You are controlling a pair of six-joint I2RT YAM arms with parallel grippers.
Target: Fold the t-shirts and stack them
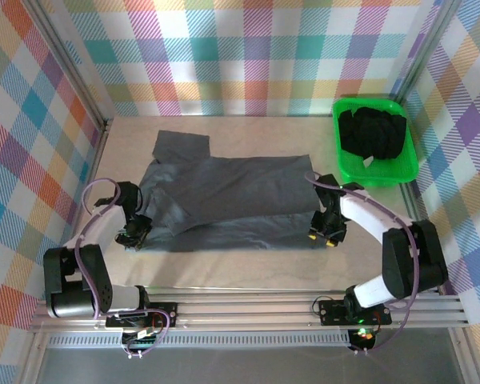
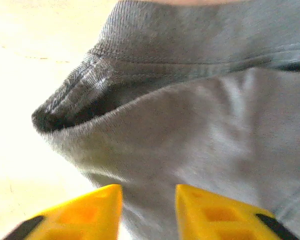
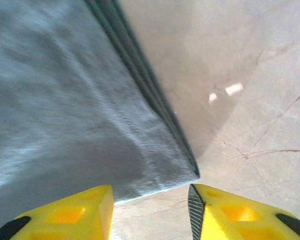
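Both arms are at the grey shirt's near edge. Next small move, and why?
Probably nudge the right gripper forward over the hem corner of the grey t-shirt, so it can close on cloth. Its jaws stand open with bare table between them and the corner just ahead. The left gripper has cloth between its open jaws.

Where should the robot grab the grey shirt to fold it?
By its near-edge corners, coming in low from the arms' side of the table. The grey shirt lies flat, and its hem corner points right at the open right claw. The left claw faces a puffed-up fold.
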